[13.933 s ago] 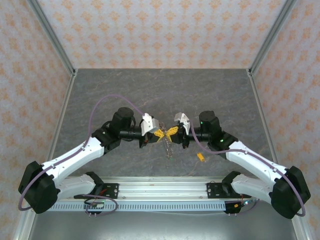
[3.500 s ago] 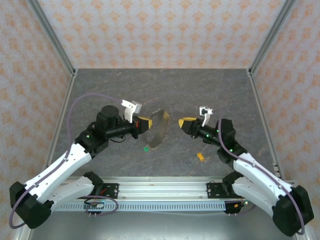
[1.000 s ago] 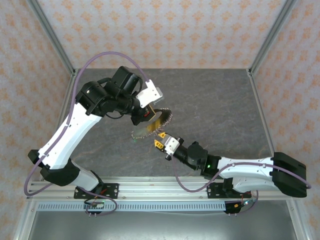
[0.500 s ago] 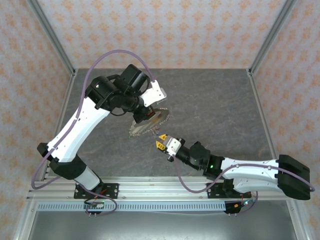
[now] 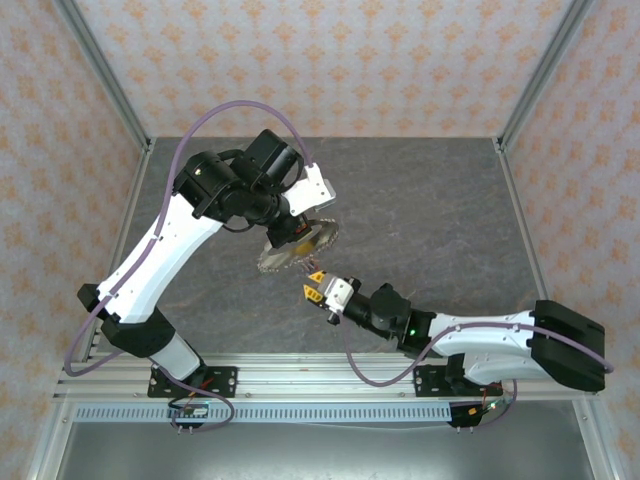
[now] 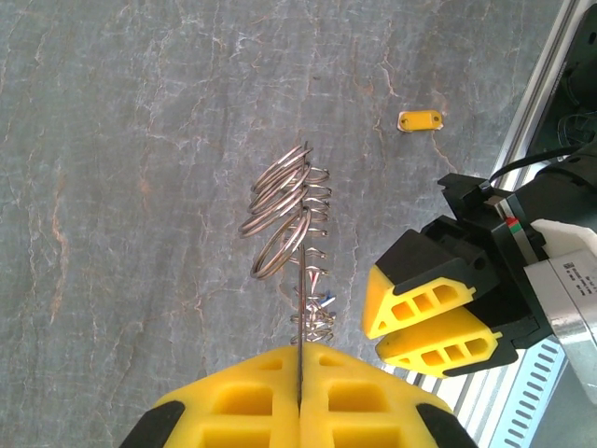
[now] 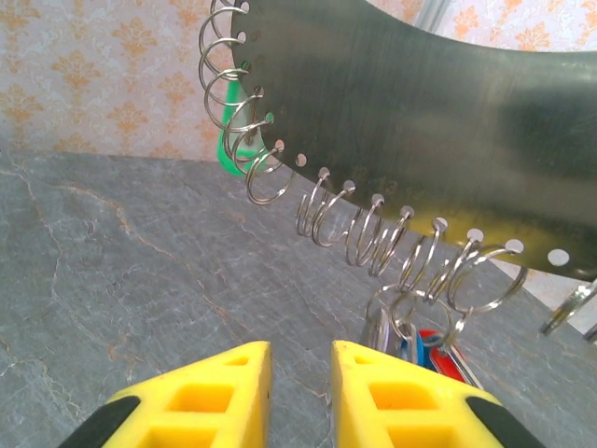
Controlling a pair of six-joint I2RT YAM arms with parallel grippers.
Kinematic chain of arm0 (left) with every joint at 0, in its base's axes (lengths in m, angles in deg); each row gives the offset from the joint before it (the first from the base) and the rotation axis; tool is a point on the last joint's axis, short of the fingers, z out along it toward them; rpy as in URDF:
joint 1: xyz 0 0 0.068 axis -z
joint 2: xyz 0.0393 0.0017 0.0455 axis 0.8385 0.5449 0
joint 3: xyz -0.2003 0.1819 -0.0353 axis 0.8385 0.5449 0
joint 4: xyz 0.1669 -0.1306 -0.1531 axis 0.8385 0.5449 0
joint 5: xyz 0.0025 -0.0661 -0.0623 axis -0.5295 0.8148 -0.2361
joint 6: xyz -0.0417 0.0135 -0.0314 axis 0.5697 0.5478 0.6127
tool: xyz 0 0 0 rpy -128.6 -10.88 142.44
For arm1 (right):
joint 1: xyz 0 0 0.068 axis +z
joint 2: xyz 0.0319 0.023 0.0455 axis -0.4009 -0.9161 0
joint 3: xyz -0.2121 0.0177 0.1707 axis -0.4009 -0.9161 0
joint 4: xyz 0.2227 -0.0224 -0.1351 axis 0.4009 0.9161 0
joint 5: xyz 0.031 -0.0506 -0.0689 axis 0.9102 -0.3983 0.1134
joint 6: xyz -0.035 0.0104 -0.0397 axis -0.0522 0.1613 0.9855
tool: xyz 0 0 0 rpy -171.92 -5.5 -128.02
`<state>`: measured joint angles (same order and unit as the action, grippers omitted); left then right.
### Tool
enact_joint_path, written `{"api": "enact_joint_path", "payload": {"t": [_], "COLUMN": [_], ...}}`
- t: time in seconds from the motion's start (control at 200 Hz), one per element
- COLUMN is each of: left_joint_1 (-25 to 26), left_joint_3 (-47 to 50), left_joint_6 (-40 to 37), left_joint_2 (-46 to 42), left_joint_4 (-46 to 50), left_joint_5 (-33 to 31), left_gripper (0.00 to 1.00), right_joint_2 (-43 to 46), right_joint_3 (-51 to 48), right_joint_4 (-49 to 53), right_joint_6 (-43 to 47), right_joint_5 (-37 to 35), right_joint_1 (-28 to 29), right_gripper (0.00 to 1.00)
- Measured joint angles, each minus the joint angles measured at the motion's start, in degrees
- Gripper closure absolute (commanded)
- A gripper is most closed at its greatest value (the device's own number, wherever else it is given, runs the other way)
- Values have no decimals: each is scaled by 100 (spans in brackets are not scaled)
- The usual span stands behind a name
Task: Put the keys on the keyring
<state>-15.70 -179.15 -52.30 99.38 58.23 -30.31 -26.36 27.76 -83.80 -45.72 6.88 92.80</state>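
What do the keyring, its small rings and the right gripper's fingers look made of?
The keyring: thin sheet metal, brushed grey, dully reflective. Its split rings: shiny steel-like wire with bright glints. The right gripper has fingers of matte yellow, probably moulded plastic.

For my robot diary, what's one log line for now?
left claw: shut on keyring, held up | right claw: open, empty, near keyring

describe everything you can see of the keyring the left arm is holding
The keyring is a thin, flat, dull grey metal plate whose curved edge is pierced by a row of small holes. Shiny wire split rings hang through the holes. Red- and blue-headed keys and a green key dangle from some. The left pincer is shut on its edge, holding it off the table, edge-on to that wrist camera.
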Motion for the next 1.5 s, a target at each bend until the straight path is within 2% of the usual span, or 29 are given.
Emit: {"api": "enact_joint_path", "payload": {"t": [0.961,1.501], "left_joint_1": [0,37], "left_joint_3": [48,48], "left_joint_6": [15,17], "left_joint_2": [-20,-52], "left_joint_4": [-11,-11], "left_joint_5": [13,11], "left_gripper": [100,100], "right_joint_2": [-402,-616], "right_joint_3": [363,634], "right_joint_4": [-337,-350], "right_joint_6": [155,238], "right_joint_5": [-138,-269], "right_joint_1": [-13,-111], "right_gripper": [75,80]}}
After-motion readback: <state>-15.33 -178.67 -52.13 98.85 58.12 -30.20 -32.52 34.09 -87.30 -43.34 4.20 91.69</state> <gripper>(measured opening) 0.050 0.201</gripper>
